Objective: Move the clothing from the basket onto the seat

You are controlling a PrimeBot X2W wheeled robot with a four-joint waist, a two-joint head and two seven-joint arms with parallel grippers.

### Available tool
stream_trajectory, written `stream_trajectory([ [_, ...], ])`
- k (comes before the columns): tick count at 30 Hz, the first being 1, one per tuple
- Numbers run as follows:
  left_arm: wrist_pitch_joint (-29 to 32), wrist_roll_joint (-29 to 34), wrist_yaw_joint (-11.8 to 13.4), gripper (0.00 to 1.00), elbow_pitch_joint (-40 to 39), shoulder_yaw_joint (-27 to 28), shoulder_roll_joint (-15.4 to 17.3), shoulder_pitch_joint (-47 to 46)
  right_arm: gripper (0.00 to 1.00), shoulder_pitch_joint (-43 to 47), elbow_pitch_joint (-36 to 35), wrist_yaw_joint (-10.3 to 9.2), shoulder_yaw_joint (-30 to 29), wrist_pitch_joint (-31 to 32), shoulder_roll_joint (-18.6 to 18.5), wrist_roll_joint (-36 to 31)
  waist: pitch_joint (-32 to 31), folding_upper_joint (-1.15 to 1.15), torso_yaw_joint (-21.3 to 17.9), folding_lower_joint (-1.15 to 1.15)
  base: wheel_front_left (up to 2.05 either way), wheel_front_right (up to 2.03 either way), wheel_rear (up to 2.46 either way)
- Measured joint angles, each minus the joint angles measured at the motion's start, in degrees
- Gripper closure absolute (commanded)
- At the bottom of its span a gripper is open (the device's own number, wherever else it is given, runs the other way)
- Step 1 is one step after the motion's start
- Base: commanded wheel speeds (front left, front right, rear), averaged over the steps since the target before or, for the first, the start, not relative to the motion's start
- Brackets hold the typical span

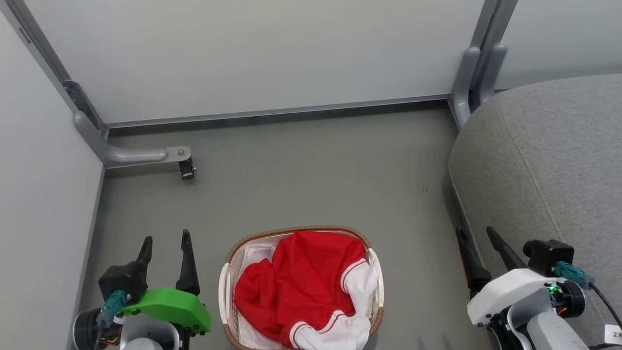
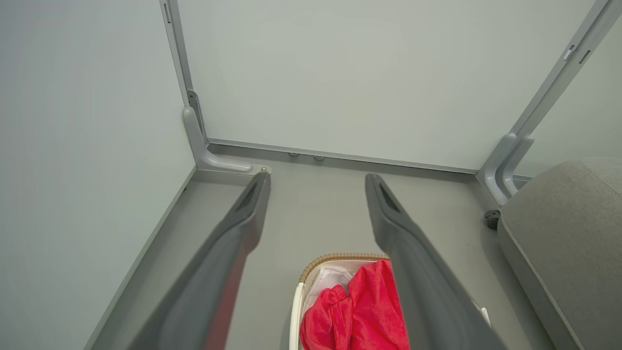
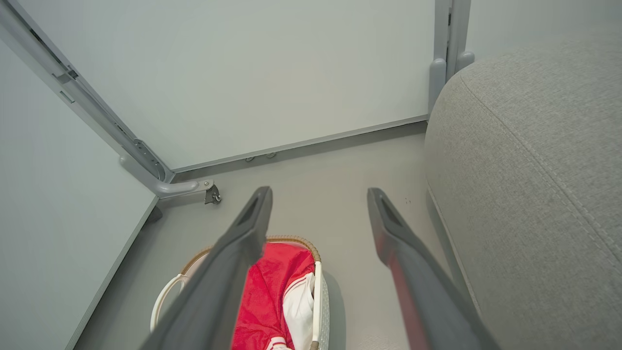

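Observation:
The red clothing [image 1: 306, 282] with white sleeves lies crumpled inside the cream basket [image 1: 226, 287], which stands on the floor at the bottom centre of the head view. The brown rim and liner also appear in the left wrist view, with the clothing [image 2: 359, 316] in the basket [image 2: 296, 311], and in the right wrist view, with the clothing [image 3: 272, 296] in the basket [image 3: 318, 301]. The grey seat [image 1: 549, 160] rises at the right. My left gripper [image 1: 165, 240] stands open left of the basket, holding nothing. My right gripper [image 1: 477, 232] is open between the basket and the seat.
Pale partition walls [image 1: 252, 53] close off the back and left. A grey metal foot with a small caster [image 1: 187, 170] juts onto the floor at the back left. Another frame post [image 1: 469, 82] stands beside the seat. Grey floor [image 1: 316, 175] stretches beyond the basket.

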Motion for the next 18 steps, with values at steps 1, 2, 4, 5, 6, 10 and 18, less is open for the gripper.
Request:
stream_trajectory([
  [1, -0.16, 0.42, 0.13, 0.00, 0.02, -0.12, 0.00, 0.02, 0.00, -0.04, 0.08, 0.00, 0.02, -0.05, 0.01, -0.51, 0.06, 0.00, 0.00, 0.00, 0.00, 0.00, 0.00],
  [2, -0.23, 0.96, 0.25, 0.00, 0.03, -0.25, 0.00, 0.04, 0.00, -0.09, 0.21, 0.00, 0.03, -0.13, 0.05, -1.24, 0.13, 0.00, -0.01, 0.00, 0.00, 0.00, 0.00],
  [4, -0.62, 2.20, 0.43, 0.00, 0.09, -0.40, -0.05, 0.26, 0.00, -0.15, 0.66, 0.00, 0.03, -0.55, 0.20, -2.66, 0.18, 0.00, -0.01, 0.00, 0.00, 0.00, 0.00],
  [5, -0.65, 2.54, 0.54, 0.00, 0.13, -0.40, -0.09, 0.53, 0.00, -0.15, 1.02, 0.00, 0.04, -0.62, 0.25, -3.20, 0.16, 0.00, -0.01, 0.00, 0.00, 0.00, 0.00],
  [6, -0.82, 2.82, 0.68, 0.00, 0.24, -0.37, -0.14, 0.78, 0.00, -0.13, 1.43, 0.00, 0.05, -0.75, 0.36, -3.76, 0.13, 0.00, 0.00, 0.00, 0.00, 0.00, 0.00],
  [10, -1.23, 4.76, 1.16, 0.00, 0.41, -0.26, -0.33, 1.70, 0.00, 0.08, 2.22, 0.00, -0.03, -1.27, 1.10, -5.33, -0.07, 0.00, 0.04, 0.00, 0.00, 0.00, 0.00],
  [18, -2.27, 8.56, 1.67, 0.00, -0.62, 0.58, -0.94, 2.99, 0.00, 0.80, 1.07, 0.00, -0.97, -2.14, 1.65, -9.73, -0.43, 0.00, 0.05, 0.00, 0.00, 0.00, 0.00],
])
